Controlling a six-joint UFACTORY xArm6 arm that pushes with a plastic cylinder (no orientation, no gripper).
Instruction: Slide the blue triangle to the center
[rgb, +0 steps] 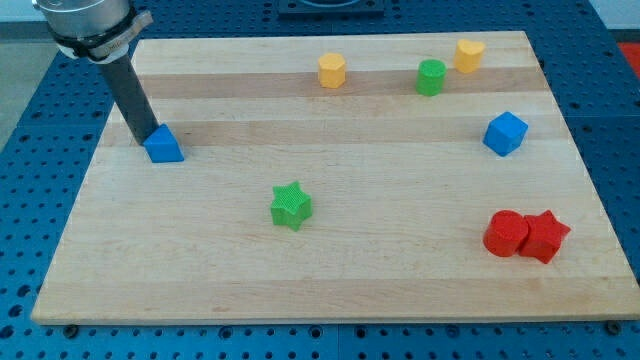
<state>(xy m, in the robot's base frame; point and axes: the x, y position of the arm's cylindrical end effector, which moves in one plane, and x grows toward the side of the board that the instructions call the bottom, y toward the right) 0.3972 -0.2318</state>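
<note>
The blue triangle (163, 145) lies on the wooden board (200, 260) near its left edge, toward the view's top. My tip (141, 141) stands on the board right at the triangle's left side, touching or nearly touching it. The dark rod rises from there toward the view's top left corner.
A green star (291, 206) lies near the board's middle. A yellow hexagonal block (332, 71), a green cylinder (431, 77) and a yellow block (469, 55) sit along the top. A blue cube (505, 133) is at the right. A red cylinder (506, 233) touches a red star (544, 236) at the lower right.
</note>
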